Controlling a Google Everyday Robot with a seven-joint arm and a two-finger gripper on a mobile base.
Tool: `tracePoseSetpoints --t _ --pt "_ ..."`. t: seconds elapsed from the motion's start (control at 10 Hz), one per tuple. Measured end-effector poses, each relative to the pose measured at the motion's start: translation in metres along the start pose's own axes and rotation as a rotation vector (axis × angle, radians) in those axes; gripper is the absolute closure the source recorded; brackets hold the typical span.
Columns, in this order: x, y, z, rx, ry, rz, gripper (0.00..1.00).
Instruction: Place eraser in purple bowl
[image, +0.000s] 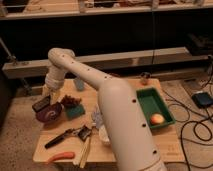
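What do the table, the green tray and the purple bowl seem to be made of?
Table: pale wood, matte, going by its warm uneven tone. Green tray: probably plastic, smooth and uniformly coloured. Purple bowl: plastic or glazed ceramic, slightly shiny; cannot tell which. The gripper hangs just above the bowl.

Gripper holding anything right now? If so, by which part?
Cannot be told. The gripper hangs over the purple bowl, with a dark block, likely the eraser, just below it at the bowl's rim; contact is unclear.
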Motion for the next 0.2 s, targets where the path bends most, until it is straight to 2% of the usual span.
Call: tracePoseSetpoints --t 0.2 --pt "-0.0017 -0.0007 0.0009 -0.001 -0.001 -0.002 0.2"
